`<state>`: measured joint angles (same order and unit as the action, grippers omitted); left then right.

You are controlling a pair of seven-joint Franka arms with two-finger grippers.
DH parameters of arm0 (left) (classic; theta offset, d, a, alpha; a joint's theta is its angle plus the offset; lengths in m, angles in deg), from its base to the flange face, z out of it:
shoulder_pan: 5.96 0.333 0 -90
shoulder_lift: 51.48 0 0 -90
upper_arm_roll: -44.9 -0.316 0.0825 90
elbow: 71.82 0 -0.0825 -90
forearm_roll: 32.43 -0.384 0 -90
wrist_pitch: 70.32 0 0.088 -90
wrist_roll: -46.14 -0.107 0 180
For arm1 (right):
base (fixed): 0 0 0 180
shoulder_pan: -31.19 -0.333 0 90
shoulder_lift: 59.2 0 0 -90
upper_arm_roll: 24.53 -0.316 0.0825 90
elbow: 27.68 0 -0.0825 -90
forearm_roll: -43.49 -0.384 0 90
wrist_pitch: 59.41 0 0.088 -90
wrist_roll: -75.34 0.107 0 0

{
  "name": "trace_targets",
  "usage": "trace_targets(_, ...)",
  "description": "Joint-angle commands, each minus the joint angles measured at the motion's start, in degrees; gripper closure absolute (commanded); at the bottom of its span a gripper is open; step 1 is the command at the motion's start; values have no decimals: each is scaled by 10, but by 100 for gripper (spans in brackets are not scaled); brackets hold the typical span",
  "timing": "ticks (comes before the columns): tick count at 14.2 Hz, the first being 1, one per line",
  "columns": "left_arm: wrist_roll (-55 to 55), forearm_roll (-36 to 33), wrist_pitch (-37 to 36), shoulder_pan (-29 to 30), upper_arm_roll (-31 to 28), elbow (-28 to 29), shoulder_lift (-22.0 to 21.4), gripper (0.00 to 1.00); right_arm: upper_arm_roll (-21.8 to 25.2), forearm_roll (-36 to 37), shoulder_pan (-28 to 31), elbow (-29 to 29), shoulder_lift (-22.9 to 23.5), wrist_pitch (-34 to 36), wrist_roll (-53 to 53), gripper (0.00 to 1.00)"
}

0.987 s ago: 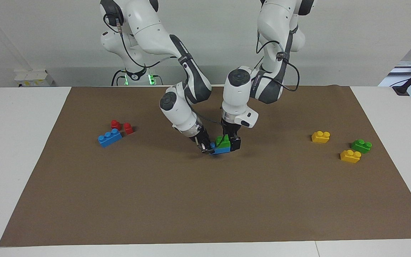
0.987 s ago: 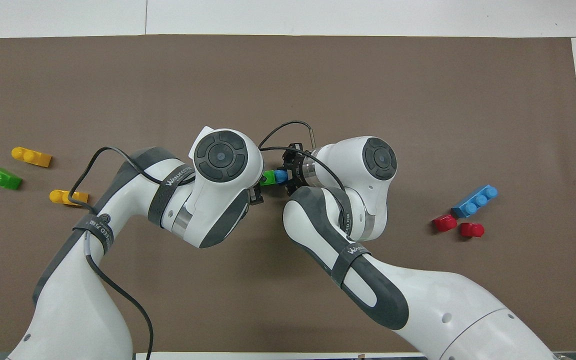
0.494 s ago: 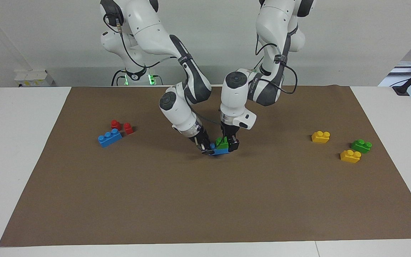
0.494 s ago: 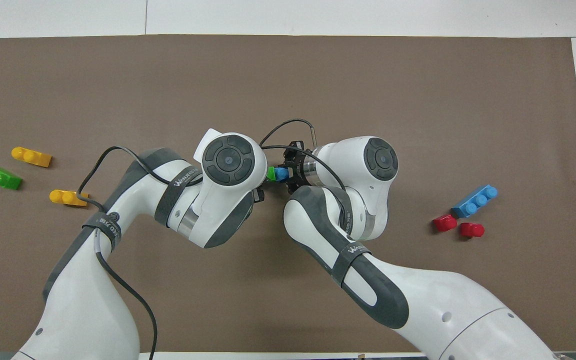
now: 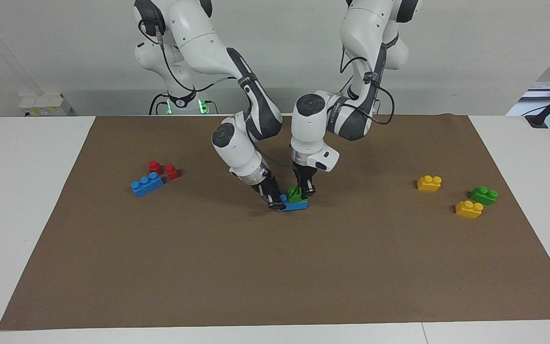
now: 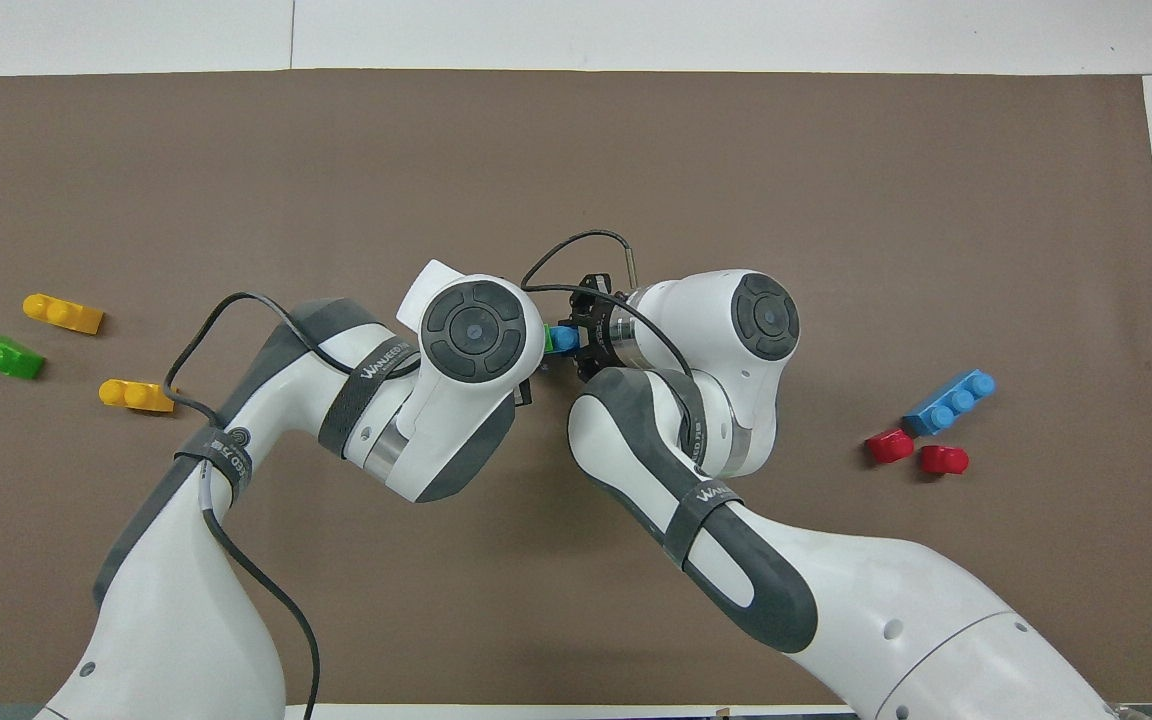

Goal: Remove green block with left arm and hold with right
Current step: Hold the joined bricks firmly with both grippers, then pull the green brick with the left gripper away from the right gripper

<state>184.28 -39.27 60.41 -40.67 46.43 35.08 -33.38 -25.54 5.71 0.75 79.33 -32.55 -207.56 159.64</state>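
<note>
The green block (image 5: 295, 194) sits on top of a blue brick (image 5: 298, 205) in the middle of the brown mat. My left gripper (image 5: 303, 189) points down over the stack with its fingers closed on the green block. My right gripper (image 5: 275, 200) comes in slanted from the right arm's end and is shut on the blue brick's end. In the overhead view only a sliver of the green block (image 6: 547, 338) and a blue stud (image 6: 563, 340) show between the two wrists.
A blue brick (image 5: 147, 184) and two red blocks (image 5: 154, 166) (image 5: 172, 171) lie toward the right arm's end. Two yellow bricks (image 5: 429, 183) (image 5: 469, 209) and a darker green brick (image 5: 483, 195) lie toward the left arm's end.
My left gripper has shifted toward the right gripper and its fingers have closed in on the green block. The stack has only shifted slightly toward the facing camera.
</note>
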Motion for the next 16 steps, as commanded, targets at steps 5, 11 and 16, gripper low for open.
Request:
trace_targets(5, -86, 24, -101, 19, -9, 1, -115, 100, -3, -14, -3, 4, 1, -3, 2, 100)
trace_targets(11, -320, 81, -201, 122, -10, 1, -182, 100, 4, 23, 94, -67, -26, 146, -60, 100)
trace_targets(16, -597, 98, -224, 228, -12, -4, -188, 100, 4, 107, 267, -74, -61, 313, -254, 100)
